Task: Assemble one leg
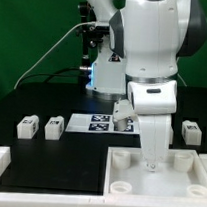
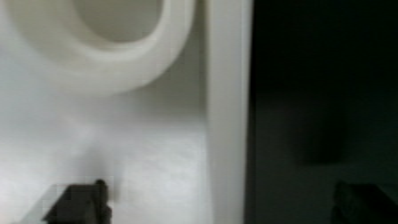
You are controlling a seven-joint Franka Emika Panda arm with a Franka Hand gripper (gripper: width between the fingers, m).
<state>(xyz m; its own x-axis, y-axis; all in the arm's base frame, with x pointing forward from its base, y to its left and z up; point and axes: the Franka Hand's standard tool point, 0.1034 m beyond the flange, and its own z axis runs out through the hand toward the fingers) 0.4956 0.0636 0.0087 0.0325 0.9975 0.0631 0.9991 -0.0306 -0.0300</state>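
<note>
The jaws are spread wide, gripping nothing, low over the tray; a leg sits well apart on the counter.

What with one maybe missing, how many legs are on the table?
4. Two legs side by side at the exterior view's left; one by the marker board, partly behind the arm; one at its right. Others may be hidden.
</note>
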